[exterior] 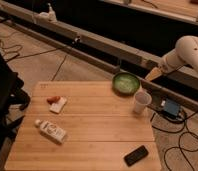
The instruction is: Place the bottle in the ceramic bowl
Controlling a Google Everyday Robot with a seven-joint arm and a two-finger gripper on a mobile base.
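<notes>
The bottle (pixel 51 131) is small, white and flattish with a pale label. It lies on its side near the front left of the wooden table (pixel 92 120). The green ceramic bowl (pixel 125 83) sits at the table's far right corner and looks empty. My white arm (pixel 188 52) comes in from the right edge. The gripper (pixel 153 74) hangs just right of the bowl, past the table's far right corner and far from the bottle.
A white paper cup (pixel 141 102) stands just in front of the bowl. A white napkin with a red item (pixel 56 102) lies left of centre. A black phone (pixel 136 155) lies at the front right. A black chair (pixel 4 95) stands to the left. Cables and a blue box (pixel 170 108) are on the floor to the right.
</notes>
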